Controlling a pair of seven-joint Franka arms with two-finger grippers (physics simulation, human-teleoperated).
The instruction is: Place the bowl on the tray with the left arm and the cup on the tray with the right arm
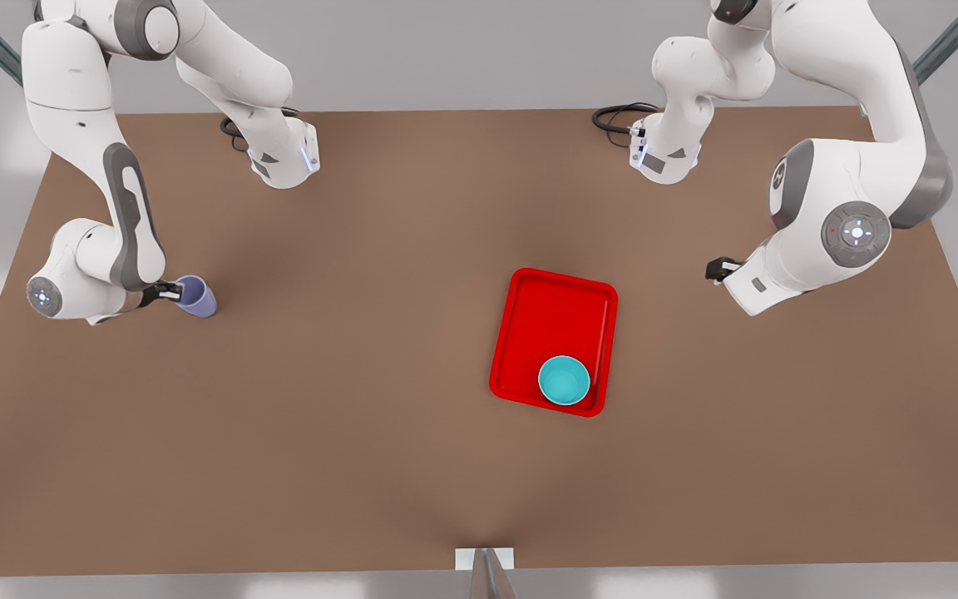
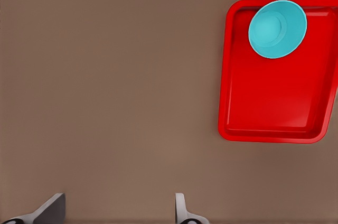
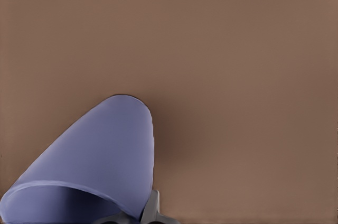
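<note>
Cup (image 1: 196, 296) in right gripper (image 1: 170, 291) (seemingly clamped), w/ bowl (image 1: 564, 380) on tray (image 1: 529, 324).

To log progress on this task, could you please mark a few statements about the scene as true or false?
1. The bowl sits on the tray. True.
2. The cup is on the tray. False: it is on the table, far off toward the front view's left.
3. The left tool is open and holds nothing. True.
4. The right tool is at the bowl. False: it is at the cup.
</note>
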